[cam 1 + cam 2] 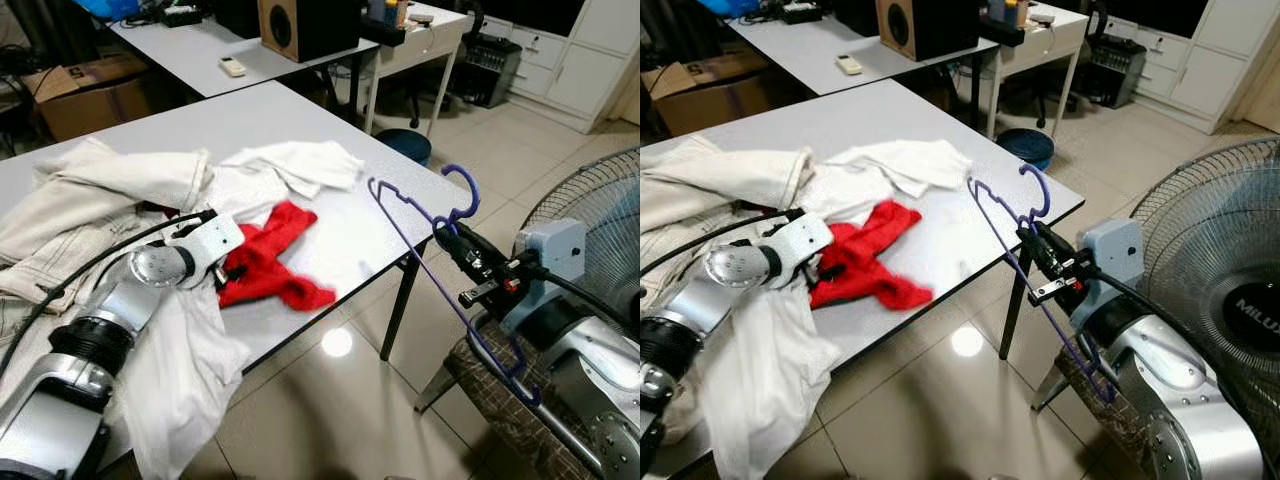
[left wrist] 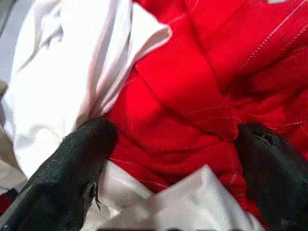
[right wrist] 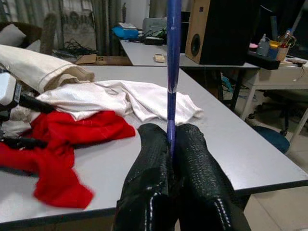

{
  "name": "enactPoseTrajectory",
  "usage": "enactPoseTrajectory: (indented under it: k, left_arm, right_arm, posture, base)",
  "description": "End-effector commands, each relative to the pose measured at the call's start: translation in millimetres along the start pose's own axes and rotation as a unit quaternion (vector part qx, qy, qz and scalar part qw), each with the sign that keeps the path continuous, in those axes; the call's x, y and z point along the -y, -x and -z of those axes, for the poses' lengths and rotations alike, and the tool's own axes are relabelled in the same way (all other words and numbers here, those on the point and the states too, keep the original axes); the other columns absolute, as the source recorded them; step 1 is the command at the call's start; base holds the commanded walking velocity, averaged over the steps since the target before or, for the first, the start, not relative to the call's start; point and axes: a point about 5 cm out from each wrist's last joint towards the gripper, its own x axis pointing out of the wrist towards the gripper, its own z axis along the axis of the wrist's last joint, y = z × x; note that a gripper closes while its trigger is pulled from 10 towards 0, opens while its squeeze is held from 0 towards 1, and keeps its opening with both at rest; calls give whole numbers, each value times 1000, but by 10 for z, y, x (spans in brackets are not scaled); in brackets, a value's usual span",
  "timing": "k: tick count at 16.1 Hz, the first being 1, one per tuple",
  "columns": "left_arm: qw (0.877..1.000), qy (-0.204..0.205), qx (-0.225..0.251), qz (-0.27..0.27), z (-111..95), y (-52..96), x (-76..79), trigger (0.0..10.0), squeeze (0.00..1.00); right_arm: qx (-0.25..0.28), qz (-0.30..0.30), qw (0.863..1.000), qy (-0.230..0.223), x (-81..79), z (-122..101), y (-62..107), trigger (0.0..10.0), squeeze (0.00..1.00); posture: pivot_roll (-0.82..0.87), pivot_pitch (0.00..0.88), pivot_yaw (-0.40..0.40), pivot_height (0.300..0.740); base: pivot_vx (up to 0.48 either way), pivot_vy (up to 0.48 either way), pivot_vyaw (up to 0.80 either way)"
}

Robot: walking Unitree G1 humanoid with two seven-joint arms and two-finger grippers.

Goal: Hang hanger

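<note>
Grey table (image 1: 300,120), corner near fan (image 1: 1230,290); bare tiled floor beyond edge. Fan badge reads "MILUX", partly cut.
Left wrist view: left gripper (image 2: 173,159) spread wide, fingers on red cloth (image 2: 192,96).
Right wrist view: right gripper (image 3: 172,139) clamped on purple hanger (image 3: 173,48), held off table edge.

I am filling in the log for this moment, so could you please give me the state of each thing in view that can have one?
Purple hanger: held off the table edge, bare.
Right gripper: shut on the hanger's wire.
Left gripper: open, fingers astride the red garment.
Red garment: crumpled on the table.
White clothes: lying loose in a heap.
Standing fan: blades look still.
</note>
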Motion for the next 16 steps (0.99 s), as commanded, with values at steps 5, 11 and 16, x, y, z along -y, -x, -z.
enactPoseTrajectory:
  k: [5, 11, 16]
  left_arm:
    - [917, 253, 308, -14, -663, 243, -135, 10000, 0]
    - [874, 308, 362, -96, -900, 785, 19, 10000, 0]
    - [896, 299, 311, -111, -865, 895, 166, 10000, 0]
  right_arm:
    - [35, 11, 999, -22, 18, -113, 22, 10000, 0]
    - [118, 68, 990, -35, -93, -358, -150, 10000, 0]
    - [104, 15, 994, -29, -316, -288, -226, 10000, 0]
  posture:
    - [-193, 0, 4, 740]
    - [-137, 0, 15, 740]
    - [-115, 0, 1, 740]
  base:
    - [0, 0, 0]
    - [0, 172, 0]
    - [0, 480, 800]
